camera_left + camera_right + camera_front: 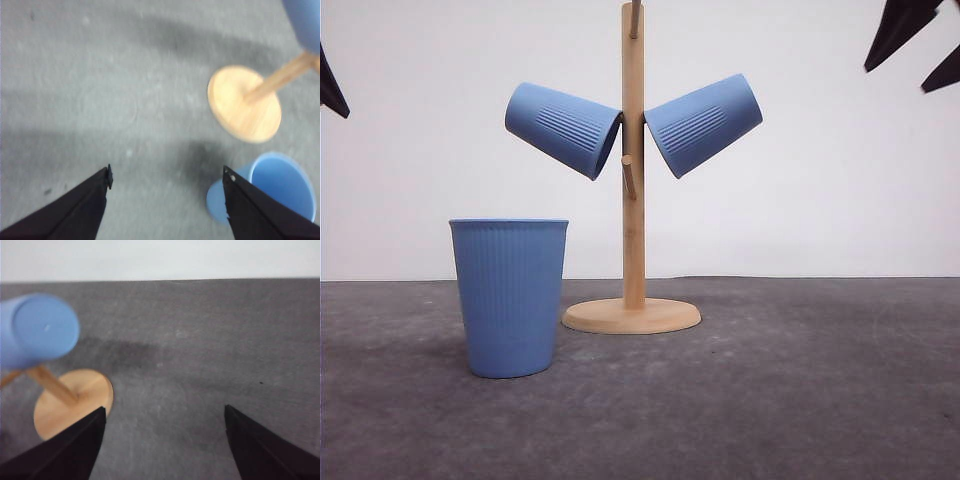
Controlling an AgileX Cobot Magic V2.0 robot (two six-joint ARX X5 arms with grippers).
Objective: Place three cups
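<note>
Front view, from the left: a black tip of the left gripper (pixel 330 85) pokes in at the upper left edge, well above the tabletop (pixel 800 400). Next comes the standing cup (pixel 510 296), upright and mouth up on the dark grey surface, just left of and nearer the camera than the wooden peg stand (pixel 633 200). On the stand, the left hung cup (pixel 563 128) sits tilted on a peg, mouth toward the post and base pointing up and to the left. Across the post, the right hung cup (pixel 703 124) mirrors it, base up and to the right. A bare peg (pixel 628 175) juts out just below them, and the round base (pixel 631 316) rests flat on the tabletop. At the upper right corner, dark tips of the right gripper (pixel 915 45) hang high, well apart from everything.

From the left wrist, the left gripper's fingers (pixel 80 210) are spread wide with nothing between them; the standing cup's open mouth lies just beside one finger, partly behind it, whether touching I cannot tell. From the right wrist, the right gripper's fingers (pixel 70 450) are likewise wide apart and hold nothing, above bare tabletop, with the stand's base near one finger.
</note>
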